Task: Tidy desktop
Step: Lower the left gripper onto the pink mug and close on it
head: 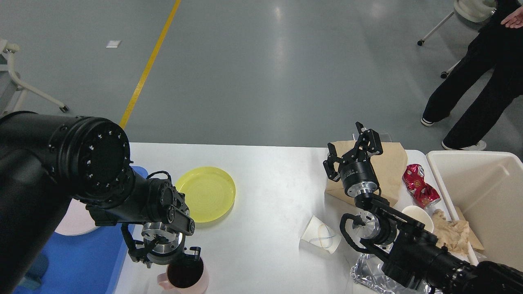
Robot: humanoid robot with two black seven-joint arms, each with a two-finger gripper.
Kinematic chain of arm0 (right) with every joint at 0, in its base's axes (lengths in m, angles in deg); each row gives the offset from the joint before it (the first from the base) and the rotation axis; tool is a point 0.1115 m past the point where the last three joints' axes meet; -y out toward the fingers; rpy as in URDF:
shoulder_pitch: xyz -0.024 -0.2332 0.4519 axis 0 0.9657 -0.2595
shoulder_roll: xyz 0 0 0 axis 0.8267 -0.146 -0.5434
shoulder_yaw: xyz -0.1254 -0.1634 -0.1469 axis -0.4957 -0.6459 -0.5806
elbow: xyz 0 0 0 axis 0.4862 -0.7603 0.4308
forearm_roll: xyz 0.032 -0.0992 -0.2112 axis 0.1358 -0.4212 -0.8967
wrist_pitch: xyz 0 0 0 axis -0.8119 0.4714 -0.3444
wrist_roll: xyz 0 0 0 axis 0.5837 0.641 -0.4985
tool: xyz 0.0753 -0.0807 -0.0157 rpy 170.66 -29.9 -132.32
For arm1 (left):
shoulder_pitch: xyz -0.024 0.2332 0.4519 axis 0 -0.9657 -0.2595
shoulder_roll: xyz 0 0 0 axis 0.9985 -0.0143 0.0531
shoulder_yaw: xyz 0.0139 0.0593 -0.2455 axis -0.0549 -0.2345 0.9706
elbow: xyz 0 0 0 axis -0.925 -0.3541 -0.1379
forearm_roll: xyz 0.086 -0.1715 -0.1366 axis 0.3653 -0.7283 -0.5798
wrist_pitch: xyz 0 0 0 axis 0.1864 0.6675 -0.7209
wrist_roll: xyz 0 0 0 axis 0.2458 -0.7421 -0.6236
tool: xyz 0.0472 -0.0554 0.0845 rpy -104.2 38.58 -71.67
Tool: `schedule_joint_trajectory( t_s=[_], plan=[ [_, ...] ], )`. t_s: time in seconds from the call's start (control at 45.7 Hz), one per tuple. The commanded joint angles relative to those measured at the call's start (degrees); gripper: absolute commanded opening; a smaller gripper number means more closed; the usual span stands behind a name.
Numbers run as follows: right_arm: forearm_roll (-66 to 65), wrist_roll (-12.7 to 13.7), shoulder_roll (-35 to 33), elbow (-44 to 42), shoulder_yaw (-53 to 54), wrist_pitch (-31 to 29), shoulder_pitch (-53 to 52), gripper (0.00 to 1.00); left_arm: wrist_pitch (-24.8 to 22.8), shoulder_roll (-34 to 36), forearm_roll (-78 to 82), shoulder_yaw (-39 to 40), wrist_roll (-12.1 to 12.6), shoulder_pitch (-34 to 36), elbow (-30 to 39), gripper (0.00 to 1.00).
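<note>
The white desktop holds dishes on its left and litter on its right. My left gripper points down at the near left edge, open, fingers spread wide. A pink cup with a dark inside sits just in front of it, one fingertip at the cup's far rim. My right gripper is raised above a brown paper bag, open and empty. A yellow plate lies flat behind the left gripper.
A pink plate rests on the blue tray at left. Squashed paper cup, red crushed can, white bowl, crumpled paper and foil tray lie right. A cream bin stands beside. A person stands beyond.
</note>
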Motion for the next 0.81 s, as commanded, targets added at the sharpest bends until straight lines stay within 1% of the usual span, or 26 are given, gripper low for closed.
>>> schedule_joint_trajectory(
  t_s=[0.0, 0.087, 0.131, 0.284, 0.35, 0.372, 0.394, 0.59, 0.787],
  plan=[
    [0.0, 0.0, 0.0, 0.0, 0.0, 0.0, 0.0, 1.0, 0.4, -0.1, 0.0, 0.2, -0.1, -0.7, 0.0, 0.63],
    [0.0, 0.0, 0.0, 0.0, 0.0, 0.0, 0.0, 1.0, 0.4, -0.1, 0.0, 0.2, -0.1, -0.7, 0.0, 0.55],
    [0.0, 0.0, 0.0, 0.0, 0.0, 0.0, 0.0, 1.0, 0.4, -0.1, 0.0, 0.2, -0.1, -0.7, 0.0, 0.5],
    [0.0, 0.0, 0.0, 0.0, 0.0, 0.0, 0.0, 1.0, 0.2, -0.1, 0.2, 0.1, -0.3, -1.0, 0.0, 0.21],
    [0.0, 0.0, 0.0, 0.0, 0.0, 0.0, 0.0, 1.0, 0.2, -0.1, 0.3, 0.1, -0.4, -1.1, 0.0, 0.13],
    [0.0, 0.0, 0.0, 0.0, 0.0, 0.0, 0.0, 1.0, 0.2, -0.1, 0.3, 0.2, -0.5, -1.2, 0.0, 0.09],
    [0.0, 0.0, 0.0, 0.0, 0.0, 0.0, 0.0, 1.0, 0.2, -0.1, 0.3, 0.1, -0.6, -1.3, 0.0, 0.01],
    [0.0, 0.0, 0.0, 0.0, 0.0, 0.0, 0.0, 1.0, 1.3, 0.0, 1.0, 0.1, -0.8, -1.1, 0.0, 0.0],
    [0.0, 0.0, 0.0, 0.0, 0.0, 0.0, 0.0, 1.0, 1.3, 0.3, 7.9, 0.0, -0.8, -0.7, 0.1, 0.0]
  ],
)
